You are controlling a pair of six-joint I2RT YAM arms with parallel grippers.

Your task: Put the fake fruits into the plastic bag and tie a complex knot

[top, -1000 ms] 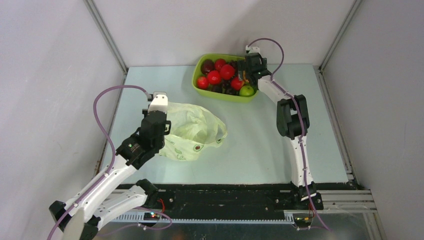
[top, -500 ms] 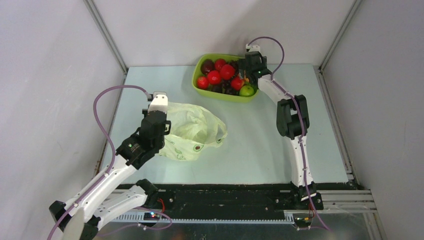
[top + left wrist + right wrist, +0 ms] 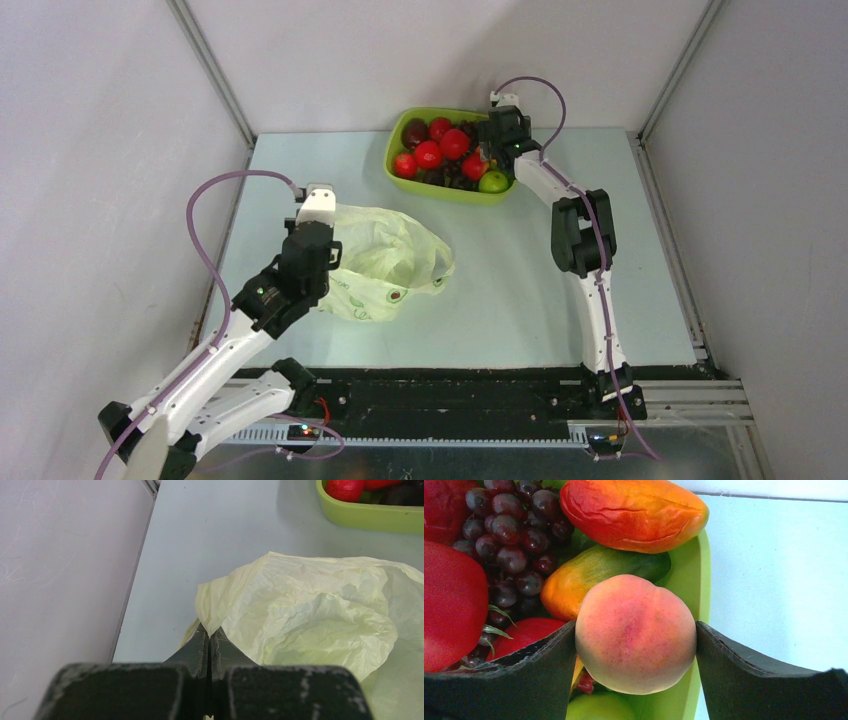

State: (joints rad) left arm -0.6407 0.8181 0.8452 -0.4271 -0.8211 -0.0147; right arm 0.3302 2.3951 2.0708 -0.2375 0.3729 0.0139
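The plastic bag [image 3: 385,260] lies crumpled on the table at the left, pale yellow-green. My left gripper [image 3: 325,222] is shut on its edge; in the left wrist view the bag [image 3: 320,610] runs into the closed left gripper [image 3: 208,632]. The fake fruits sit in the lime-green tray [image 3: 440,190]: red apples [image 3: 428,153], a dark plum [image 3: 414,131], a green apple [image 3: 493,181] and purple grapes [image 3: 514,545]. My right gripper [image 3: 488,152] reaches into the tray's right end. In the right wrist view it [image 3: 636,627] has both fingers against the orange-pink peach [image 3: 634,600]. No knot shows.
The tray [image 3: 701,580] also holds an orange-red mango-like fruit [image 3: 634,512] and a green-orange one [image 3: 599,575] behind the peach. Grey walls with metal rails enclose the table at the left, back and right. The black rail with the arm bases runs along the near edge.
My right gripper has closed a little on the peach at the tray's right end. The left arm and the bag have not moved.
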